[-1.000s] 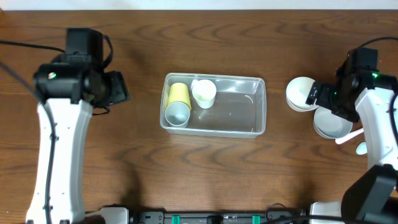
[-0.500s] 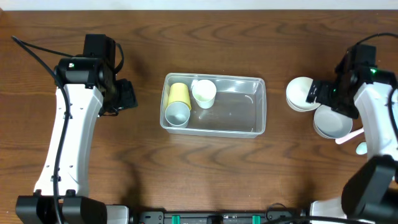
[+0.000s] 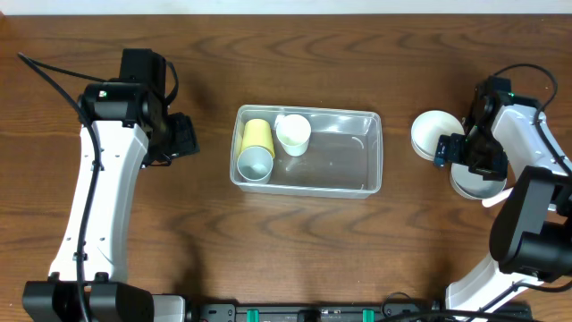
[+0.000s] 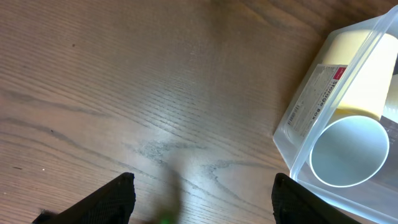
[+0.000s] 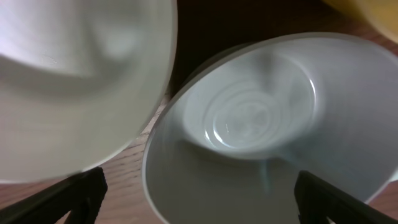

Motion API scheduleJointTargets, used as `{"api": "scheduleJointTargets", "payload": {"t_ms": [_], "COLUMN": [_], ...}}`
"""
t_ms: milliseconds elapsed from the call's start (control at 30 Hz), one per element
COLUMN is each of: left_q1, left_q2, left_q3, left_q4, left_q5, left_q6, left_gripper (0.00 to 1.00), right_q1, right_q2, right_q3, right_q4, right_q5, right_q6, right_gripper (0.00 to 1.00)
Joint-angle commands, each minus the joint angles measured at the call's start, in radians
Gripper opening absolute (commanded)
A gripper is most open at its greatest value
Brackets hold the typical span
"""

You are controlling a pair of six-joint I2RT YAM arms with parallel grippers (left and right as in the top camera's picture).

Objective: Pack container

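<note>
I see the container (image 3: 344, 159) sitting flat on the table (image 3: 286, 259), about at the table's middle, with its long sides running across the table from left to right. It is a clear plastic rectangular tub with rounded corners and a rim, open at the top. A printed label (image 4: 317, 102) shows on its short wall toward the table's left. In that end a yellow cup (image 3: 256, 134) lies on its side and a white cup (image 3: 293, 134) stands upright. The rest of its floor looks plain grey.

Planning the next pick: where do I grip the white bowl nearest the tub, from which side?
Pinch the bowl by its rim, jaws astride the wall, coming straight down on the edge away from the tub. It looks open side up and too wide to span.
</note>
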Motion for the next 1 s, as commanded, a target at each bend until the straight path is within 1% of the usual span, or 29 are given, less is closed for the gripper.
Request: {"api": "scheduleJointTargets", "payload": {"t_ms": [0, 133, 233, 500, 633, 733, 900, 967], "left_q1": [0.006, 0.006, 0.006, 0.006, 0.006, 0.006, 0.006, 0.006], "left_q2": [0.003, 0.003, 0.003, 0.003, 0.003, 0.003, 0.003, 0.003], "left_q3": [-0.004, -0.004, -0.004, -0.004, -0.004, -0.004, -0.004, -0.004], "left_q4": [0.0, 0.0, 0.0, 0.0, 0.0, 0.0, 0.0, 0.0], "left_q5": [0.008, 0.008, 0.008, 0.008, 0.008, 0.008, 0.008, 0.008], "left_q6": [0.006, 0.006, 0.006, 0.006, 0.006, 0.006, 0.006, 0.006], "left_gripper": [0.71, 0.71, 0.71, 0.71, 0.71, 0.71, 0.71, 0.71], "right_q1": [0.005, 0.005, 0.005, 0.021, 0.032, 0.034, 0.034, 0.034], "right_q2": [0.02, 0.021, 0.021, 0.021, 0.021, 0.021, 0.021, 0.021], "right_q3": [-0.004, -0.006, -0.007, -0.054, -0.066, -0.066, -0.066, -0.066], "right_q4": [0.003, 0.005, 0.006, 0.05, 0.066, 0.069, 0.069, 0.069], "right_q5": [0.02, 0.011, 0.005, -0.009, -0.011, -0.011, -0.011, -0.011], "right_q6": [-0.021, -0.021, -0.018, -0.018, -0.018, -0.018, -0.018, -0.018], "right_gripper": [0.92, 0.77, 0.7, 0.65, 0.58, 0.47, 0.35, 0.29]}}
